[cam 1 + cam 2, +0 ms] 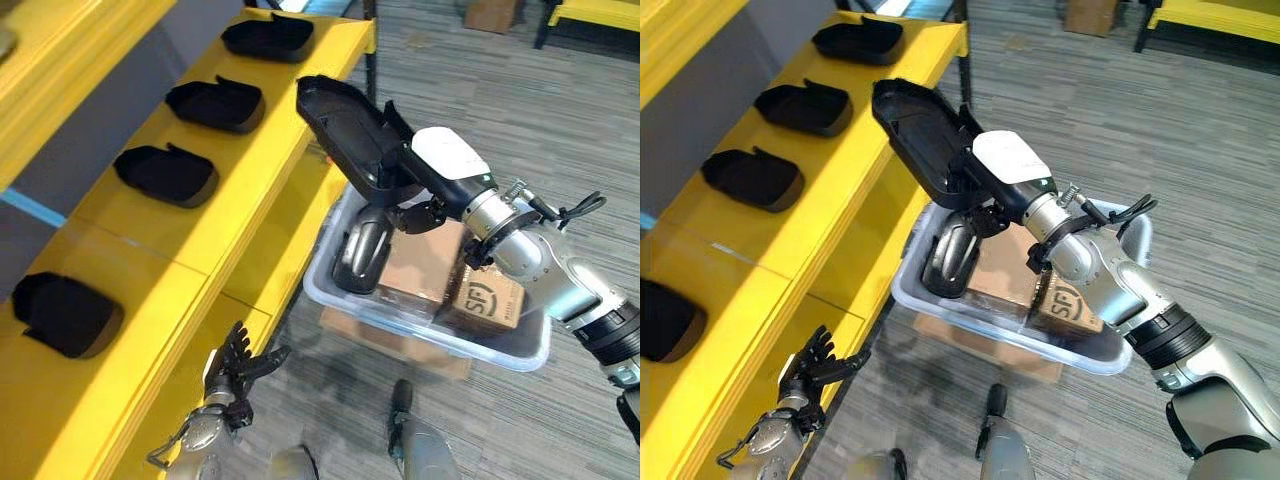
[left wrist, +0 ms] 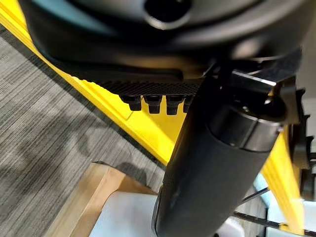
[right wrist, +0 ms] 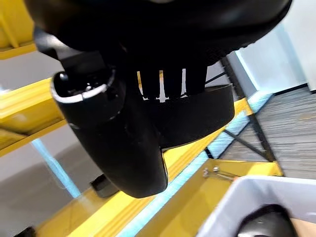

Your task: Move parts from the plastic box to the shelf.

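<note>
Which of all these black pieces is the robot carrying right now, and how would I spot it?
Start at the long yellow shelf with black parts lying along it. At its outer edge, above the clear plastic box, the robot's right hand grips one black part. It alone is lifted in the air and tilted, its hollow side showing.

Head stereo downward; wrist cameras close-up.

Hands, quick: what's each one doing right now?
Left hand: open, holding nothing, low beside the yellow shelf.
Right hand: shut on a black part, held above the plastic box.
</note>
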Robot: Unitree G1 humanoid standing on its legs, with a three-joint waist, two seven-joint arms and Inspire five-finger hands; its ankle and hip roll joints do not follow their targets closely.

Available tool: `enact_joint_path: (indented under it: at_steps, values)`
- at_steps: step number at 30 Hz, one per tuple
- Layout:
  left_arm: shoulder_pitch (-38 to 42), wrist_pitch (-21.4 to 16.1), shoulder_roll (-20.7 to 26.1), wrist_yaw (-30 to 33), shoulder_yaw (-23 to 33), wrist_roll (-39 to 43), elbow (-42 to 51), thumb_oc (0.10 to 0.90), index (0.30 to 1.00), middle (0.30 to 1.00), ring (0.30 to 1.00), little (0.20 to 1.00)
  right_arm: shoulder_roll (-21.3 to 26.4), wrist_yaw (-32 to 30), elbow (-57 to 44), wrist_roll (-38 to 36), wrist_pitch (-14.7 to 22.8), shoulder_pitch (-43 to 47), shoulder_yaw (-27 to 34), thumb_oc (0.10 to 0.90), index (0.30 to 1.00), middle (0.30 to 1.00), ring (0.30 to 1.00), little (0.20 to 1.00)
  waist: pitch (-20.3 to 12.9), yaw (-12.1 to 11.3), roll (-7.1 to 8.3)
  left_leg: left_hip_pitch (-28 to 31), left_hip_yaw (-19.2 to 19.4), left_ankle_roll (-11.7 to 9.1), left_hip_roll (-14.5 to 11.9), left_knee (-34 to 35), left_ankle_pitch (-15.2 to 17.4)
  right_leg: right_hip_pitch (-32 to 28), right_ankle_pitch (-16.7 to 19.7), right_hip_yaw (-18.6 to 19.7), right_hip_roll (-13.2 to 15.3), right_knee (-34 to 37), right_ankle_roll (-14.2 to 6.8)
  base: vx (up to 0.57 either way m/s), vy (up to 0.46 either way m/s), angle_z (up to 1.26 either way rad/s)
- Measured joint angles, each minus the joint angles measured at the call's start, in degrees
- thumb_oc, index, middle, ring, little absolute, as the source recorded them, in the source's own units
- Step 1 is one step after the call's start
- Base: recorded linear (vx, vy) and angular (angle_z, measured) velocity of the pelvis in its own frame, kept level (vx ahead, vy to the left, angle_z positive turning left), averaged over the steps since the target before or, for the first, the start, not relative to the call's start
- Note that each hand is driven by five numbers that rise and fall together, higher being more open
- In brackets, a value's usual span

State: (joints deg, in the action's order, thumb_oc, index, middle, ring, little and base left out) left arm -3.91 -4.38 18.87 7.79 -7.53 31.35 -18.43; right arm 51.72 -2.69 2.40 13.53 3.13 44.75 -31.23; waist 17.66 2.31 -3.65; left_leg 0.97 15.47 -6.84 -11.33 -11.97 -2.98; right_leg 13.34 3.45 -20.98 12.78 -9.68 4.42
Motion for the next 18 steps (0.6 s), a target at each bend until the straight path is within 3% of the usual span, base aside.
enact_joint_path:
  at_steps: [1,3,4,5,7,10,14,18]
  values:
    - [0.56,-0.3,-0.02,0.23,-1.09,0.01,1.18,0.9,1.0,1.0,1.0,1.0,-0.33,-0.5,0.01,0.03,-0.28,-0.58,1.15,0.4,0.3,0.3,0.3,0.3,-0.25,1.6,-1.79,0.51,3.75,-1.17,-2.81,-1.23,1.9,-0.99,-0.13,-3.51,0.61,-0.35,-0.6,-0.12,0.158,1.43]
    - [1.52,-1.0,-0.22,-0.42,-3.07,0.0,2.8,0.9,1.0,1.0,1.0,1.0,-0.21,-1.13,-0.01,0.1,-0.34,-0.85,3.92,0.4,0.3,0.3,0.3,0.3,-0.34,2.39,-5.04,3.43,4.4,-1.29,-3.96,1.53,3.23,0.16,-1.24,-5.35,1.91,-3.23,-2.54,-0.12,0.211,1.09]
    - [3.19,-0.92,-0.47,-1.23,-4.64,-0.01,2.93,0.9,1.0,1.0,1.0,1.0,0.57,-1.7,-0.1,1.16,-0.37,-1.78,7.16,0.4,0.3,0.3,0.3,0.3,-0.93,3.45,-6.96,4.5,4.03,-1.89,-1.97,8.36,5.41,2.48,-1.26,-6.65,4.3,-6.18,-5.11,-0.07,0.246,1.13]
    - [3.37,-1.12,-1.3,-1.58,-4.35,-0.05,2.85,0.9,1.0,1.0,1.0,1.0,0.93,-2.23,-0.06,1.99,-0.43,-2.68,9.05,0.4,0.3,0.3,0.3,0.3,-0.97,3.83,-7.34,3.99,3.6,-1.21,-0.32,11.47,6.62,3.27,0.15,-6.34,5.86,-6.01,-6.37,-0.01,0.22,1.03]
    - [2.96,-0.72,-1.91,-1.46,-4.27,-0.04,2.6,0.9,1.0,1.0,1.0,1.0,-0.03,-2.96,-0.03,2.1,-1.04,-4.97,10.76,0.4,0.3,0.3,0.3,0.3,-1.13,2.73,-6.72,3.79,2.98,-1.81,1.83,12.79,6.16,3.26,2.62,-6.51,7.48,-4.27,-6.5,0.0,0.111,0.41]
    - [-1.14,-0.19,-1.58,-1.12,-2.9,-0.1,2.36,0.9,1.0,1.0,1.0,1.0,-1.06,-2.89,-0.16,2.14,-1.02,-7.32,10.04,0.4,0.3,0.3,0.3,0.3,-1.32,1.39,-6.3,3.57,1.65,-0.78,3.46,12.45,6.44,1.93,4.18,-4.71,8.48,-2.24,-7.45,0.01,0.113,0.23]
    - [-2.43,-0.12,-1.67,-1.25,-1.74,-0.24,2.34,0.9,1.0,1.0,1.0,1.0,-1.05,-2.81,-0.21,3.84,-1.28,-10.09,10.06,0.4,0.3,0.3,0.3,0.3,-1.35,0.14,-6.06,3.35,-0.48,-0.77,3.26,12.36,6.37,-0.01,4.51,-6.42,8.66,-2.03,-8.36,0.02,0.129,0.26]
    - [-1.73,-0.11,-1.7,-2.12,-1.67,-0.98,3.02,0.9,1.0,1.0,1.0,1.0,-1.58,-2.81,-0.21,4.48,-1.43,-11.11,10.24,0.4,0.3,0.3,0.3,0.3,-1.88,-0.39,-3.87,5.06,-1.51,-0.73,3.39,12.53,6.33,-3.01,4.82,-6.82,8.42,-0.1,-8.83,0.03,0.081,0.15]
